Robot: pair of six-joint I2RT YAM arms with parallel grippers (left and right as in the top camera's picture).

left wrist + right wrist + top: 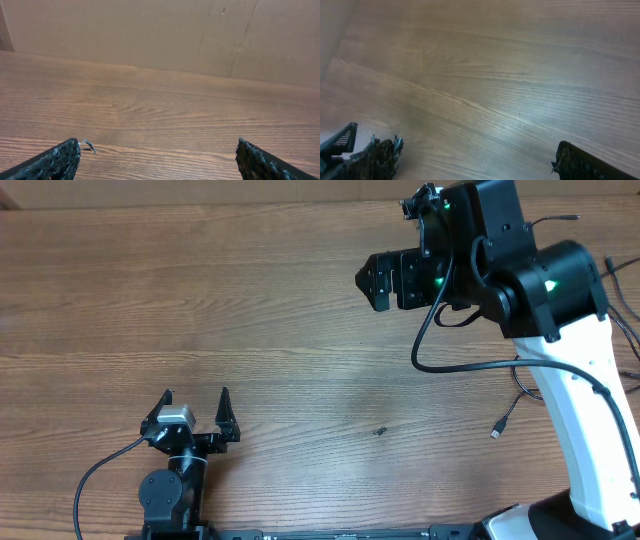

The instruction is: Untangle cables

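Note:
A thin black cable (512,408) with a silver-tipped plug lies on the table at the right, next to the right arm's white base, which hides its upper part. More thin black strands (622,275) show at the far right edge behind the arm. My right gripper (364,280) is open and empty, raised over the upper middle of the table, left of the cables. My left gripper (196,402) is open and empty at the lower left, far from them. The left wrist view (157,152) and right wrist view (477,157) show only bare wood between the fingers.
A thick black arm cable (420,350) loops down from the right arm over the wooden table (250,310). A tiny dark speck (380,430) lies at the lower middle. A cardboard wall (150,30) stands beyond the far table edge.

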